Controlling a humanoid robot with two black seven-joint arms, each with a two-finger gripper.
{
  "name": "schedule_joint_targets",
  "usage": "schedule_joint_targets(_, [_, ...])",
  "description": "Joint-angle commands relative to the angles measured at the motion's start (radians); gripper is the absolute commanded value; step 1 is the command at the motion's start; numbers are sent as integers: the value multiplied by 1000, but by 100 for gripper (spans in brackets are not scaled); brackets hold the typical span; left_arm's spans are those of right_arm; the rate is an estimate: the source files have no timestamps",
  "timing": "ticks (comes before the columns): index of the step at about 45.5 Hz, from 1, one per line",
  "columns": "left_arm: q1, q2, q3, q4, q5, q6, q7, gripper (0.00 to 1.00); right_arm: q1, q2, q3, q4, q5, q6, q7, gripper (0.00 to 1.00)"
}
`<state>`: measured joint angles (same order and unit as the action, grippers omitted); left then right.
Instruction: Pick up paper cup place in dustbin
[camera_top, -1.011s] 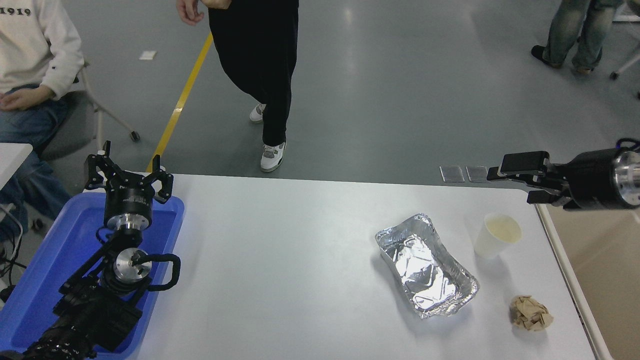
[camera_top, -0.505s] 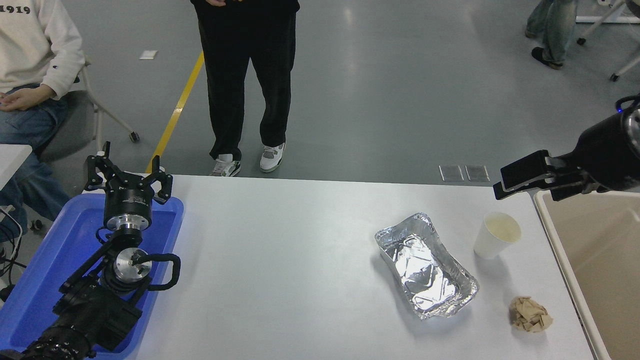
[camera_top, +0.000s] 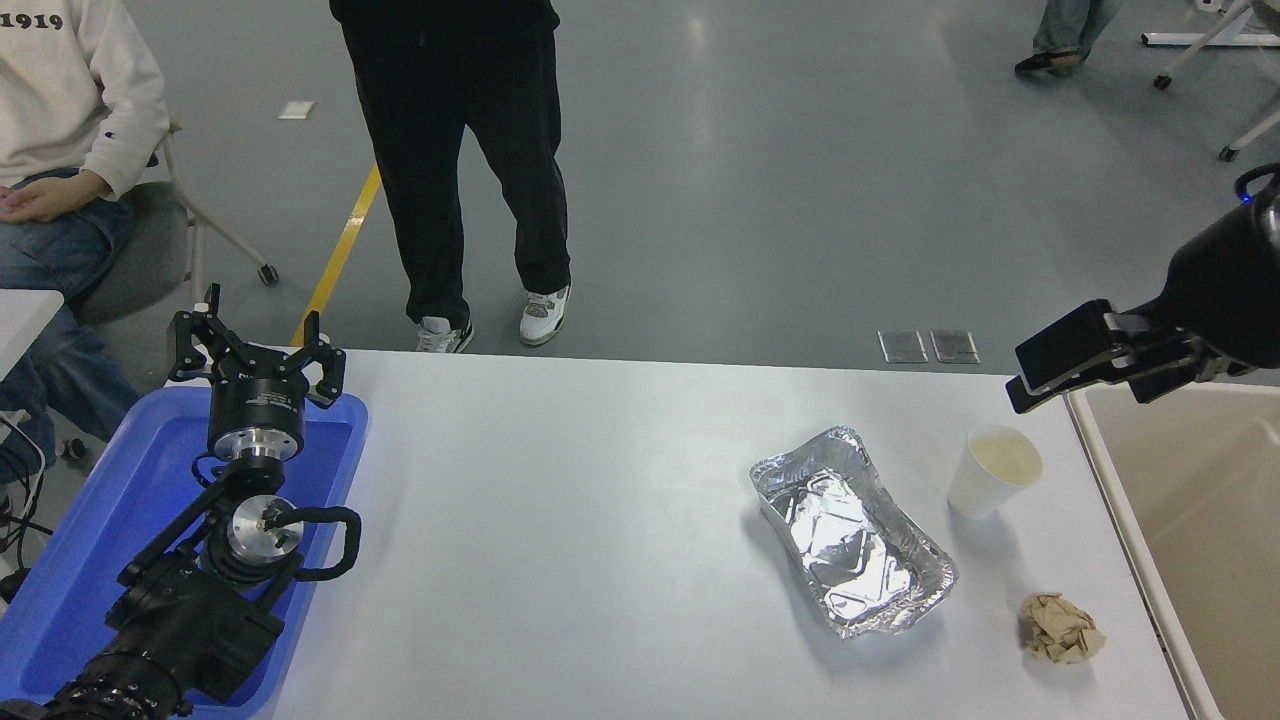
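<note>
Head view gives you the paper cup standing upright on the white table, between the silver foil tray and the dustbin at the right edge. Your right gripper hangs above and beyond the cup, holding nothing; its fingers are apart, but you cannot tell how wide the gap is. Your left gripper sits over the blue tray, fingers spread.

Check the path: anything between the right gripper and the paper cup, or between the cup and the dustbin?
Nothing visible. The right gripper hangs above and just right of the upright paper cup, bare table between. The dustbin sits right beside it; the foil tray and paper ball lie aside.
</note>
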<state>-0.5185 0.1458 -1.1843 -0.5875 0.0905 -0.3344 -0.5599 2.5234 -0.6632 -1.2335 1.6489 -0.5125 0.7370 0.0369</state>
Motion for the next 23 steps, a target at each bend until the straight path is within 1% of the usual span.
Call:
schedule_joint_targets(1, [0,0,0,0,0,0,0,99,-172,-9,54,-208,-77,-39,-6,100])
schedule_joint_targets(8, [0,0,0,0,0,0,0,99,-311,-21,117,-314,-139,-80,-5,100])
schedule_joint_targets(15, [0,0,2,0,0,0,0,99,-446,-68,206,-339,-308,-156,-3,100])
schedule_joint_targets(18, [0,0,0,0,0,0,0,99,-514,-84,253,-359,-362,-186,-3,100])
schedule_joint_targets(23, [0,0,0,0,0,0,0,99,-626,-81,302,-426,-385,-252,-3,100])
